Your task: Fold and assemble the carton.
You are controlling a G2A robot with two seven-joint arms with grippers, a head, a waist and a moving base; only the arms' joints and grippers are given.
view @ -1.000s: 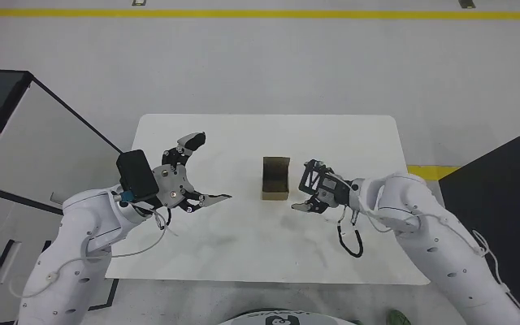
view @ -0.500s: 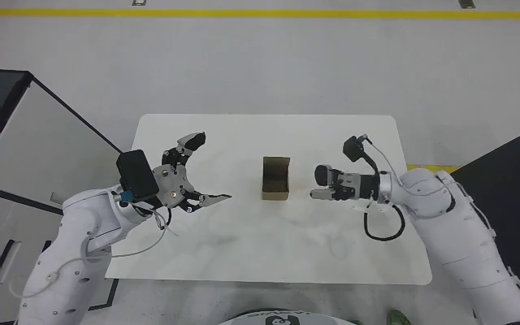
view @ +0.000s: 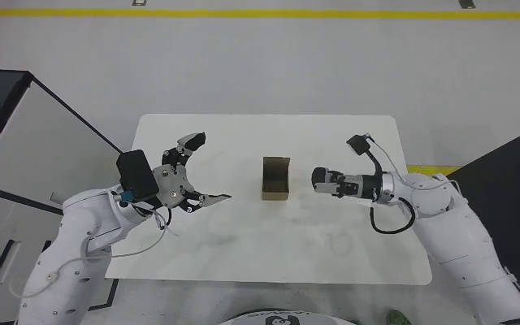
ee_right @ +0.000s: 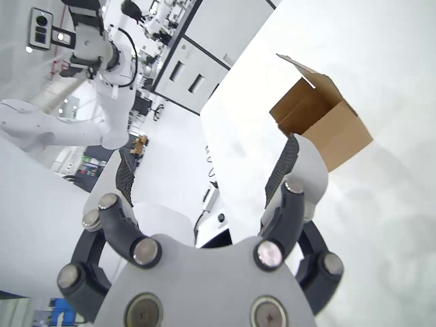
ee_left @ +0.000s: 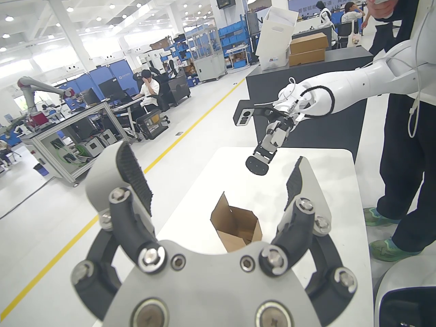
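Observation:
A small brown carton [view: 275, 178] stands upright in the middle of the white table [view: 244, 244], its top open and one flap raised. My left gripper [view: 213, 167] hovers to its left, open wide, fingers pointing at the carton [ee_left: 236, 228]. In the left wrist view, its own gripper [ee_left: 218, 185] frames the box with nothing between the fingers. My right gripper [view: 317, 177] is just right of the carton and level with it, a short gap between them. It is open and holds nothing. In the right wrist view one fingertip [ee_right: 289, 151] is close to the carton [ee_right: 327, 117].
A black-framed cabinet stands off the table's left side. Bare tabletop lies in front of and behind the carton. Black cabling [view: 388, 223] loops under my right wrist.
My right gripper has rolled about its wrist and shifted from the carton's near right corner to level with its side. The left arm and the carton have not moved.

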